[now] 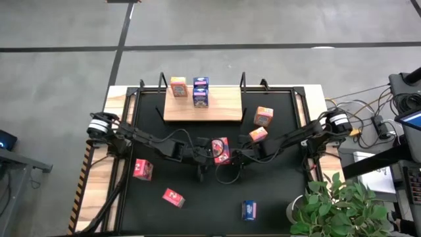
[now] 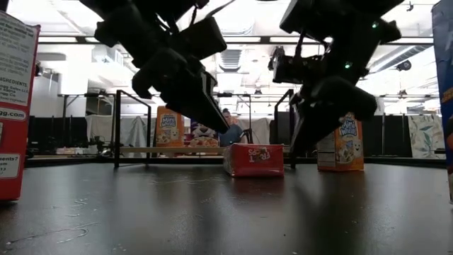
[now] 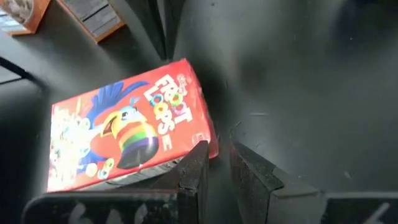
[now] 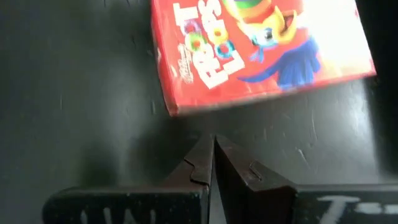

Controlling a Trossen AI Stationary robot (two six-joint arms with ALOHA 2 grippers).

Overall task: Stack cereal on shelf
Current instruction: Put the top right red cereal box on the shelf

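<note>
- A red box (image 1: 142,169) lay on the black mat (image 1: 276,191) at the left, with a second red box (image 1: 173,197) nearer the front edge, both well apart from the arms.
- The left gripper (image 1: 208,153) rested low at the mat's centre, just beside the left side of a red cereal box (image 1: 221,150) lying flat; its fingers (image 3: 194,171) stood slightly parted with a narrow gap, and nothing was seen held between them.
- In the left wrist view, one fingertip sat at the box's near corner; whether it touched the cardboard could not be told.
- The shelf (image 1: 230,113) stood at the back of the mat, its light-wood board carrying an orange box (image 1: 178,86) and two blue boxes (image 1: 200,91), one behind the other, toward its left end, between thin black posts (image 1: 162,81).
- The right gripper (image 1: 235,157) sat low just beside the red cereal box's right side, its fingers (image 4: 202,163) pressed together and empty.
- Two orange boxes (image 1: 263,116) (image 1: 258,134) lay to the right of the shelf, near the right arm's forearm.
- A blue box (image 1: 249,210) lay near the front edge, right of centre.
- A potted plant (image 1: 342,207) stood at the table's front right corner; cables (image 1: 371,122) ran off to the right.
- The floor (image 1: 66,66) beyond was grey concrete.
</note>
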